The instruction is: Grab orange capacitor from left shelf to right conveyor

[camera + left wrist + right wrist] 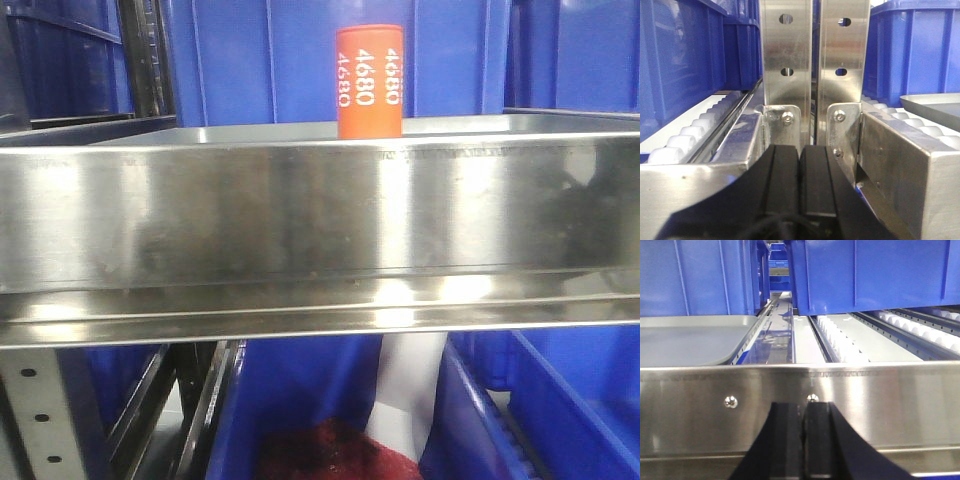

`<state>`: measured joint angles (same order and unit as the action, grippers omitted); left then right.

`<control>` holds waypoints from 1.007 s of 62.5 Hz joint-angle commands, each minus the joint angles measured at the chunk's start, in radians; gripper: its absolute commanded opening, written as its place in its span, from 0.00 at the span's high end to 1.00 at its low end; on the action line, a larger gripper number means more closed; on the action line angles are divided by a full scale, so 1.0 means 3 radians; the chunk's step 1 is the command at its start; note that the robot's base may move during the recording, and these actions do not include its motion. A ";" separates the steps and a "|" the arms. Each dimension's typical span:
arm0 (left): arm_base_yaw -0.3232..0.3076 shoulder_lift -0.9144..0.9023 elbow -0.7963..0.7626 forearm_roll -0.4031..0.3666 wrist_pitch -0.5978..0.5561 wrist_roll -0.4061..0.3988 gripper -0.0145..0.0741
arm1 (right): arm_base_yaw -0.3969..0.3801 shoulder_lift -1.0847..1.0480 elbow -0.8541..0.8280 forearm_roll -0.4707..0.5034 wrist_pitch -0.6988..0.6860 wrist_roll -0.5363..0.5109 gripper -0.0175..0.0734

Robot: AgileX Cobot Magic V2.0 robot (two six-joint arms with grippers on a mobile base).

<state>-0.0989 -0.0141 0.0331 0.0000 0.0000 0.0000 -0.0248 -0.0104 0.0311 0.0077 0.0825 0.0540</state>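
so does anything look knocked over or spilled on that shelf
Nothing stands out. The orange capacitor stands upright on the steel shelf, with no spill around it. The only unclear thing is a dark red patch in the blue bin below; what it is cannot be told.

You face blue bins [250, 60] on a perforated rack [786, 50] with white rollers [692, 131] and a grey tray [690, 340]; bright light glares off the metal.

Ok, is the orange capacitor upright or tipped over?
Upright: the orange capacitor stands vertical behind the shelf lip, flat top level, base hidden.
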 commanded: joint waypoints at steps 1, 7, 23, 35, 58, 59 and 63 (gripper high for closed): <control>-0.0019 0.0034 -0.0026 -0.0018 -0.0300 0.0000 0.95 | -0.0023 -0.0065 0.0006 -0.0026 -0.0295 -0.0022 0.75; -0.0019 0.0034 -0.0026 0.0000 -0.0300 0.0000 0.95 | -0.0023 -0.0065 0.0006 -0.0026 -0.0295 -0.0022 0.75; -0.0019 0.0034 -0.0026 -0.0018 -0.0300 0.0000 0.95 | -0.0023 -0.0065 0.0006 -0.0026 -0.0295 -0.0022 0.75; -0.0019 0.0034 -0.0026 -0.0018 -0.0300 0.0000 0.95 | -0.0023 -0.0065 0.0006 -0.0026 -0.0809 -0.0043 0.75; -0.0019 0.0034 -0.0026 -0.0018 -0.0300 0.0000 0.95 | -0.0002 -0.0062 -0.0233 -0.0107 -0.1459 0.0610 0.75; -0.0019 0.0034 -0.0026 -0.0018 -0.0300 0.0000 0.95 | 0.0002 -0.0055 -0.0316 -0.0172 -0.1341 0.0679 0.75; -0.0019 0.0034 -0.0026 -0.0018 -0.0300 0.0000 0.95 | 0.0040 -0.0017 -0.0615 -0.0446 -0.0958 0.0865 0.75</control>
<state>-0.0989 -0.0141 0.0331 0.0000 0.0000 0.0000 -0.0228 -0.0104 -0.0261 -0.0361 -0.2138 0.2328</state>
